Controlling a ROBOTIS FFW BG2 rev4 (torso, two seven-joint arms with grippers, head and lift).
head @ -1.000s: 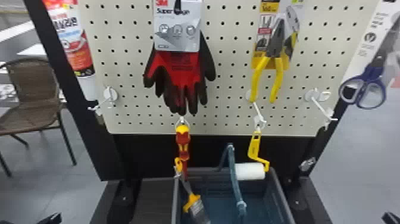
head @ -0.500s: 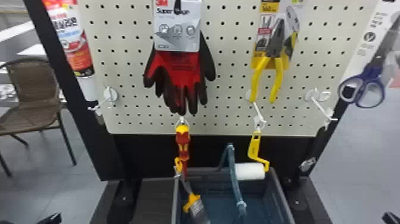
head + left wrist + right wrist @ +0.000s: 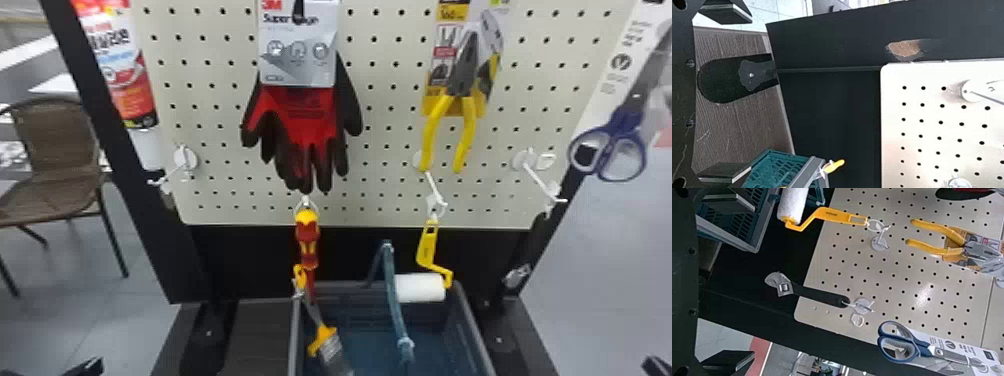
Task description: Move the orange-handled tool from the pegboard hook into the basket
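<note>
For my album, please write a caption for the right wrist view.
Paint roller, wrench, pliers and blue scissors hang at a pegboard.

Item, left gripper [image 3: 86, 367]: black, with two flat, angular fingers [image 3: 725, 11], which carried thin grey edges. Its base plate [image 3: 683, 92] was black and broad, bore two small dark screws [image 3: 690, 62] and round holes [image 3: 679, 182], and was marked by fine, pale, scratch-like lines. Item, right gripper [image 3: 657, 366]: also black; its fingers [image 3: 725, 203] were flat and grey-edged. Its plate [image 3: 683, 280] was dark, with two small screws [image 3: 692, 312] and round holes [image 3: 681, 370].
</note>
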